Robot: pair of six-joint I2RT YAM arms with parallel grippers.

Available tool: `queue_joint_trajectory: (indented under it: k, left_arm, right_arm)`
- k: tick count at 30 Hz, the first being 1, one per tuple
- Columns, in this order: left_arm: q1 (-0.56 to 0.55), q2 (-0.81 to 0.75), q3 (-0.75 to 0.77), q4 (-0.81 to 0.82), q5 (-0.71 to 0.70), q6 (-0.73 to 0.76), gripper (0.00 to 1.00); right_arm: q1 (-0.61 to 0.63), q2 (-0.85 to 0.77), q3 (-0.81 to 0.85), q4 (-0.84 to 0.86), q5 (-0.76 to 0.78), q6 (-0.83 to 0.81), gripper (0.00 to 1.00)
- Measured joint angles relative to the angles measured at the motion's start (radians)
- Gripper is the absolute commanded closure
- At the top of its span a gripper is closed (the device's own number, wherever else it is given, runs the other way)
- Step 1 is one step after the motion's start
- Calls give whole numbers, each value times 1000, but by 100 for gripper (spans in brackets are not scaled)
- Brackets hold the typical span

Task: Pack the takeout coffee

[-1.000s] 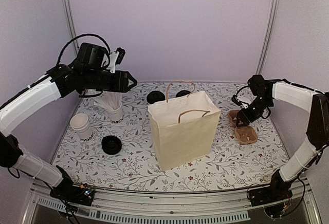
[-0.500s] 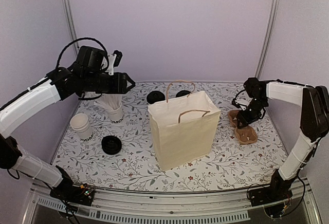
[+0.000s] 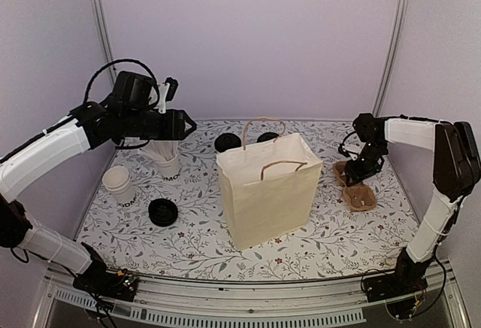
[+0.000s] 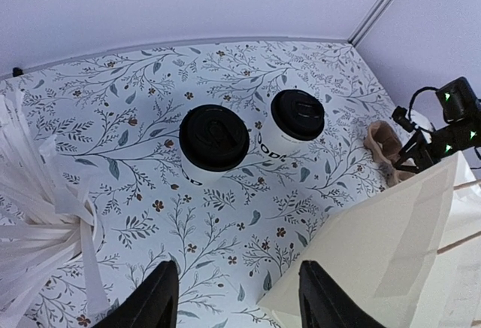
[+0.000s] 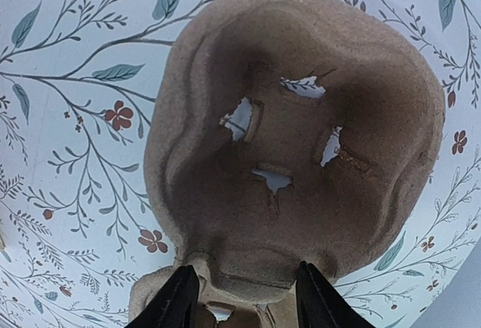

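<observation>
Right pincer has narrowed astride the cup carrier at the bag's 3 o'clock, clamping unconfirmed; left pincer hangs apart, empty; takeout coffee stands unpacked at the bag's 12 o'clock.

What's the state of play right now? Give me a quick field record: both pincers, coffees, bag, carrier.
left pincer: open, empty, raised above the table
right pincer: straddling the cardboard carrier edge; grip unclear
lidded coffees: two, upright, side by side behind the bag, not packed
paper bag: upright, mid-table
loose black lid: flat on the table
</observation>
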Motion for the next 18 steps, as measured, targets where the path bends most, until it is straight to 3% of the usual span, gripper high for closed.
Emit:
queue_joint_trajectory:
  k: [11, 18]
  left_arm:
    - [10, -25, -46, 8, 1, -2, 43]
    - [15, -29, -58, 21, 2, -3, 43]
  right_arm:
    - [0, 28, 6, 4, 49, 15, 53]
    - [0, 32, 15, 4, 50, 16, 60]
